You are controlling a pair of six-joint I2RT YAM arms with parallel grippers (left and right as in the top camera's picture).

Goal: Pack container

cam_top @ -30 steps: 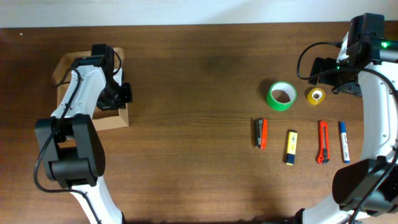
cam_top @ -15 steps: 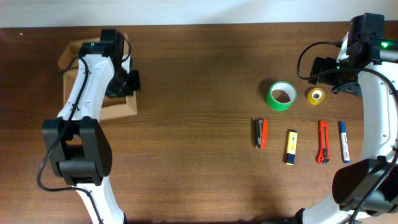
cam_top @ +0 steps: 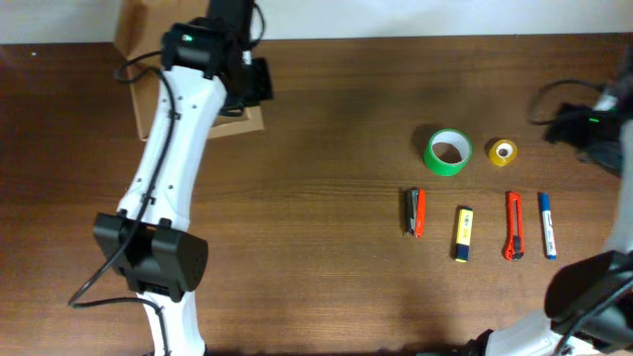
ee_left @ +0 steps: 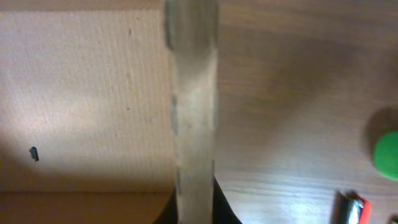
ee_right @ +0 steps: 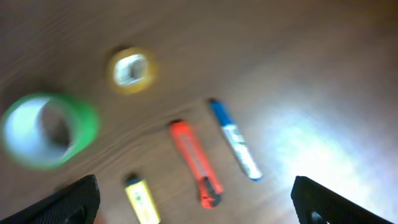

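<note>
**Relocation of the container.** The left hand (cam_top: 240,87) is clamped on one wall of the container (cam_top: 146,94). In the left wrist view the cardboard edge runs straight up from between the fingers, with the bare box floor on one side and the tabletop (cam_top: 326,257) on the other. Over the last second the box has travelled from a spot far to the left of the green tape roll (cam_top: 447,151) to one nearer it, though it is still well apart from it and is now held up above the tabletop. It is lifted, not dragged.

The right hand (ee_right: 194,186) stands wide and holds nothing. Its arm has swung outward, away from the green tape roll.

The yellow tape roll (cam_top: 502,151) lies just beside the green tape roll. The red-and-black tool (cam_top: 415,213), yellow marker (cam_top: 463,233), orange cutter (cam_top: 513,238) and blue marker (cam_top: 547,224) lie in a row on its near side, all untouched.

Judged from this, the box is being brought within reach of the items, and packing itself has not begun.
</note>
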